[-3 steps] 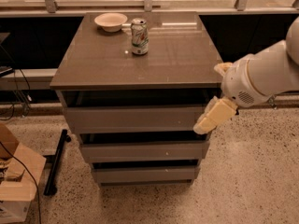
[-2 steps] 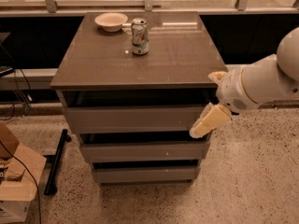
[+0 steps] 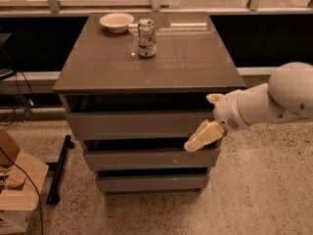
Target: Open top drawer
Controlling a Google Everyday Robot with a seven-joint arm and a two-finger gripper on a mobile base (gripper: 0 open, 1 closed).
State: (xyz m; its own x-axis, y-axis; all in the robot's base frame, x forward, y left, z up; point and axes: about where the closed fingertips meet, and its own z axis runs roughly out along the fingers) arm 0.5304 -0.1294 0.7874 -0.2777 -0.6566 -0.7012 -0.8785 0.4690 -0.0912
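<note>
Cabinet: grey unit with three handleless drawer fronts stacked under a brown tabletop, centre of the frame.
Top drawer: uppermost and tallest front, directly below the tabletop edge, with a dark gap between the two. Whether it is pulled out at all cannot be told.
Middle drawer: shorter front below the top drawer, with a dark band between them.
Bottom drawer: lowest front, near the floor.
Tool: cream-coloured, right of centre, angled down and to the left. It lies in front of the right end of the top drawer's lower edge, over the band above the middle drawer. Contact with the front cannot be told.
Tool state: apart.
Arm: white, rounded, entering from the right edge of the frame.
Bowl: pale, upright, at the back left of the tabletop.
Can: upright, just right of the bowl and apart from it.
Cardboard box: lower left corner, on the speckled floor.
Black bar: lying on the floor just left of the cabinet.
</note>
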